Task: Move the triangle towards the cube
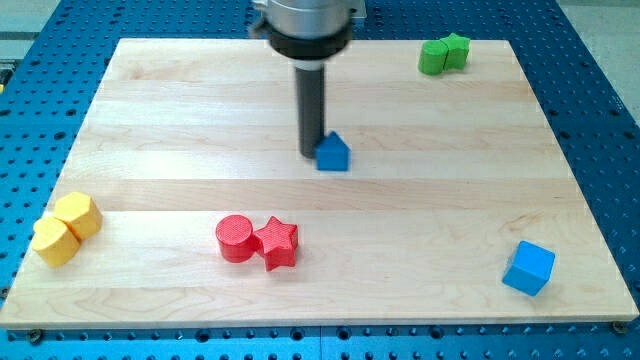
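Wooden board (150, 120): my tip (312, 155), no fingers, touching blue triangle (334, 153) left side; off-centre shove could miss blue cube (528, 267).

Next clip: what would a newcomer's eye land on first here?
The dark rod coming down from the view's top centre, my tip right against the left side of the blue triangle mid-board. Next, the blue cube alone at bottom right, and the red cylinder and red star touching at bottom centre.
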